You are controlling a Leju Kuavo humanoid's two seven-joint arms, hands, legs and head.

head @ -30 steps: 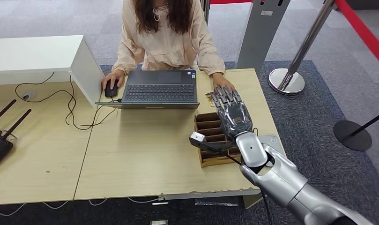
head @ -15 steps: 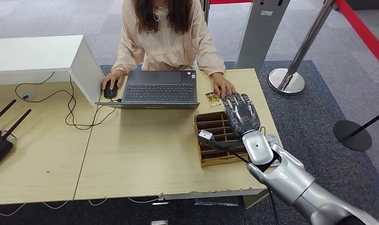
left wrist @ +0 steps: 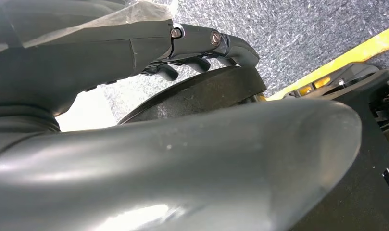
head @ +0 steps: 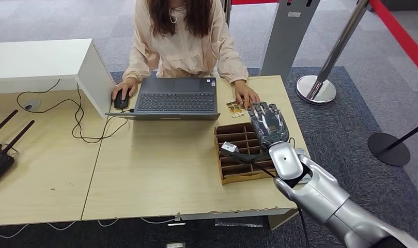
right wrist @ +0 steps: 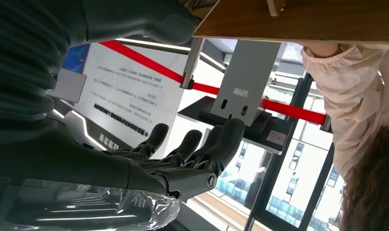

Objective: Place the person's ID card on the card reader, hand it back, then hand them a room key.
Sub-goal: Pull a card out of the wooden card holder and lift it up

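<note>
My right hand [head: 268,124] hovers palm down over the far right part of a wooden compartment box [head: 232,138] on the desk. Its fingers [right wrist: 197,144] are partly curled with nothing between them. A small yellowish card [head: 232,107] lies on the desk just beyond the box, next to the laptop's corner. The person's hand [head: 246,95] rests flat beside that card, a short way from my fingertips. In the left wrist view my left hand [left wrist: 197,45] hangs low by my body, its dark fingers partly hidden, so their state is unclear.
A person sits across the desk with one hand on a mouse [head: 122,98] beside an open laptop [head: 173,98]. A white box [head: 46,64], cables and a black router [head: 0,155] lie to the left. Stanchion posts [head: 316,88] stand to the right.
My right hand has moved slightly to the right, still close to the person's hand and the card. The person's hand stays flat on the desk.
</note>
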